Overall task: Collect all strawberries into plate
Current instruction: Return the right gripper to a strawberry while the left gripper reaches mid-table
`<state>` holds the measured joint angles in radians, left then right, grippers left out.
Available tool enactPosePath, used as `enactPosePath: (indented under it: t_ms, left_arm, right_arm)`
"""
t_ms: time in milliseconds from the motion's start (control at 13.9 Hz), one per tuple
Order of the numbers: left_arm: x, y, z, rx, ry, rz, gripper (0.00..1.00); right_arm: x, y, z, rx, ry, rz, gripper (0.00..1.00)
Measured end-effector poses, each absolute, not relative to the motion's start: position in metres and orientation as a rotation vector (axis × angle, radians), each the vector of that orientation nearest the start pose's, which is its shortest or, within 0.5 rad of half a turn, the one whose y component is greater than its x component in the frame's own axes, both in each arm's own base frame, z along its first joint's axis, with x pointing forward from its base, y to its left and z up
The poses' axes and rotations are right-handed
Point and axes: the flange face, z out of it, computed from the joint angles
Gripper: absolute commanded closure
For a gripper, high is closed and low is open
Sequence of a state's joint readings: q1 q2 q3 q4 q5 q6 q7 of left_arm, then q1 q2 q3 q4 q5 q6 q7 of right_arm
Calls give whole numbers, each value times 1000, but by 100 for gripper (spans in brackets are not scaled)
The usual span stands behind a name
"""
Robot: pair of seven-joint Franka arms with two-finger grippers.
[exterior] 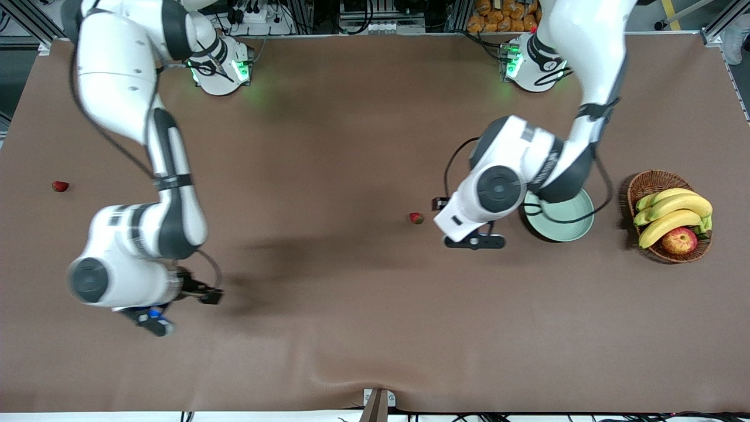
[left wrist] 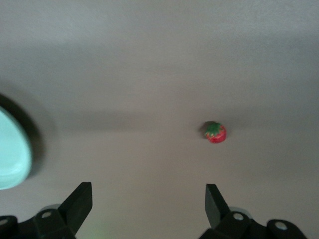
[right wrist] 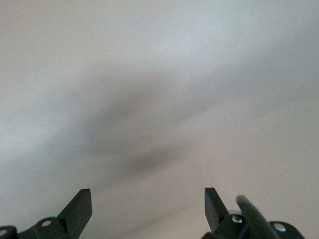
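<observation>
Clearly, the left gripper (left wrist: 144,201), jaws spread, hung beside the plate (exterior: 577,225) near a strawberry (left wrist: 215,132). It needed to centre over the berry before descending. The right gripper (right wrist: 147,206), equally spread, waited over bare table.

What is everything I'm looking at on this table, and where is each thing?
strawberries: two visible, red with green caps; one mid-table beside the plate, one at the right arm's end of the table
plate: one, pale mint green, partly under the left arm
basket: one, brown wicker, at the left arm's end of the table
bananas: a yellow bunch, in the basket
apple: one, red-yellow, in the basket
left gripper: open, over the table between strawberry and plate
right gripper: open, over bare table
</observation>
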<state>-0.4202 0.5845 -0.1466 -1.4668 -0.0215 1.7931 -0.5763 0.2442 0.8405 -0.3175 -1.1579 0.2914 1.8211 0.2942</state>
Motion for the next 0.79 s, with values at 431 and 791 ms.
enactPosePath:
  t_ms: [431, 791]
  left_arm:
    - [562, -410, 240, -3034, -426, 356, 0]
    - [547, -440, 216, -3013, -654, 299, 0]
  right_arm:
    - [722, -155, 287, -3074, 96, 263, 0]
    - [701, -250, 265, -3128, -76, 201, 0]
